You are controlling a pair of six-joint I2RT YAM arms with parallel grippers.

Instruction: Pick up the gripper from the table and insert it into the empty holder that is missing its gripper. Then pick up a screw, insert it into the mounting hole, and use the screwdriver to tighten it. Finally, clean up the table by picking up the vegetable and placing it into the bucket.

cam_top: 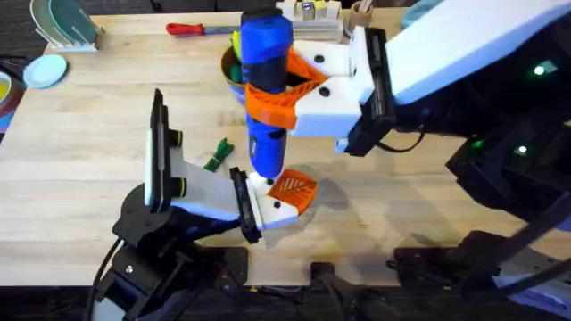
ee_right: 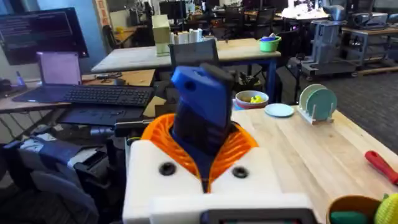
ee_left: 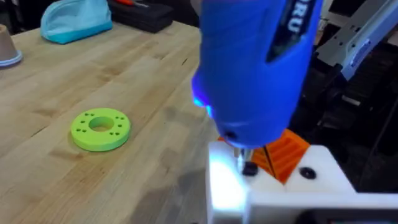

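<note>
Clamping the screwdriver (cam_top: 266, 85), the right gripper (cam_top: 294, 85) crowds the holder (cam_top: 268, 203).

Bright, even room light; the fat blue cylindrical screwdriver (ee_left: 255, 68) looms blurred, with glare, perhaps overexposure, just below its tip.

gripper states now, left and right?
Left gripper: shut, holding nothing.
Right gripper: shut on the screwdriver, tip down at the holder.

Partial white lettering, roughly "RU", on the blue screwdriver (ee_left: 255, 68) body, nothing else readable
</note>
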